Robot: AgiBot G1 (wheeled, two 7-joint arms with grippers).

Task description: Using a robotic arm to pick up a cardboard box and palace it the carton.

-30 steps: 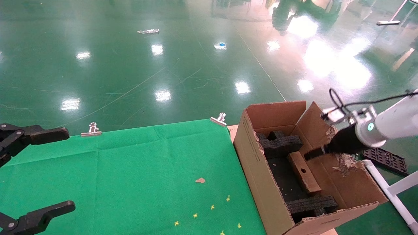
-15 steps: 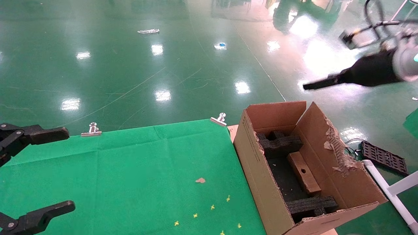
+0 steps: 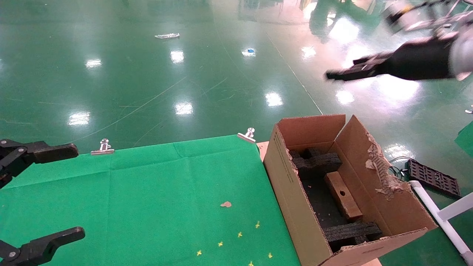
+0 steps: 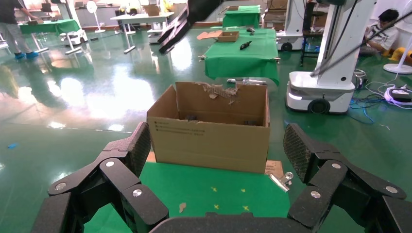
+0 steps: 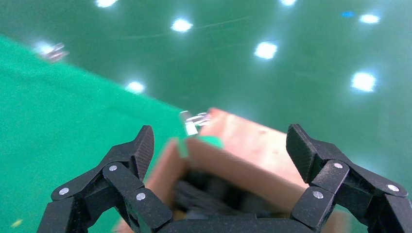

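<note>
The carton (image 3: pixel 292 192) stands open at the right end of the green table, with black foam blocks (image 3: pixel 317 160) inside. The slim cardboard box (image 3: pixel 347 203) lies flat on the carton's floor between the foam blocks, its round hole facing up. My right gripper (image 3: pixel 334 75) hangs high above the carton's far end, open and holding nothing. The right wrist view shows my right gripper (image 5: pixel 221 145) open over the blurred carton (image 5: pixel 252 145). My left gripper (image 3: pixel 66 192) stays parked and open at the table's left edge. In the left wrist view my left gripper (image 4: pixel 217 145) faces the carton (image 4: pixel 209 141).
A green cloth (image 3: pixel 147 192) covers the table, held by metal clips (image 3: pixel 104 146) (image 3: pixel 247 135). A small cardboard scrap (image 3: pixel 225 204) lies on it. A black grid piece (image 3: pixel 432 177) and a white pipe frame (image 3: pixel 443 218) sit right of the carton.
My right gripper has risen out of the carton to well above it, then shifted slightly left. The cardboard box stays lying in the carton. The left arm has not moved.
</note>
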